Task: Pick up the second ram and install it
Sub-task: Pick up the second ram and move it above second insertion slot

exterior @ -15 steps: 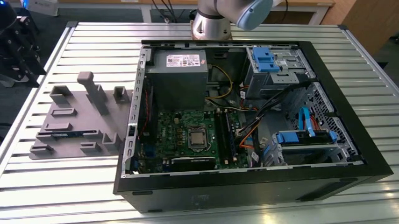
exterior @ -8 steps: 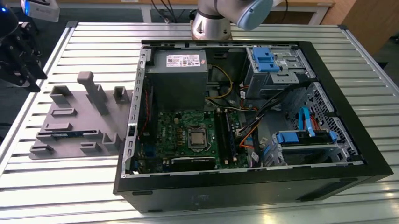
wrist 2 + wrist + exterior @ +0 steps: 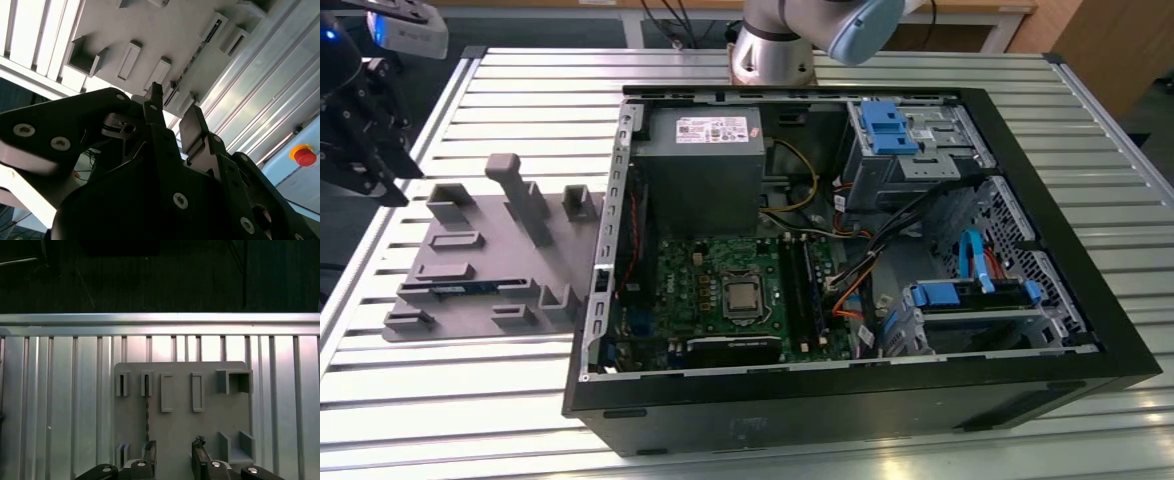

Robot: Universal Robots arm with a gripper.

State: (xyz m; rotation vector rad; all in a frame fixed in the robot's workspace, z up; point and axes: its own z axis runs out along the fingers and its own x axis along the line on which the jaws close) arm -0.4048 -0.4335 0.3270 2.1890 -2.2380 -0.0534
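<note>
The second ram (image 3: 147, 410) stands on edge in a slot of the grey holder tray (image 3: 180, 435), a thin dark stick between two pairs of upright blocks. In the exterior view the ram (image 3: 454, 289) lies along the tray's (image 3: 480, 270) near side, at the exterior view's left. My gripper (image 3: 380, 175) hangs above the table beyond the tray's left end, apart from it. In the first wrist view the gripper (image 3: 174, 460) is open with nothing between its black fingers. The second wrist view shows the gripper (image 3: 172, 112) with the ram (image 3: 210, 35) past it.
An open computer case (image 3: 1067, 330) fills the middle and right of the slatted metal table (image 3: 494, 400). Inside are a green motherboard (image 3: 720, 270) with long black slots (image 3: 801, 290), a grey power supply (image 3: 700, 150) and cables. The arm's base (image 3: 771, 50) stands behind the case.
</note>
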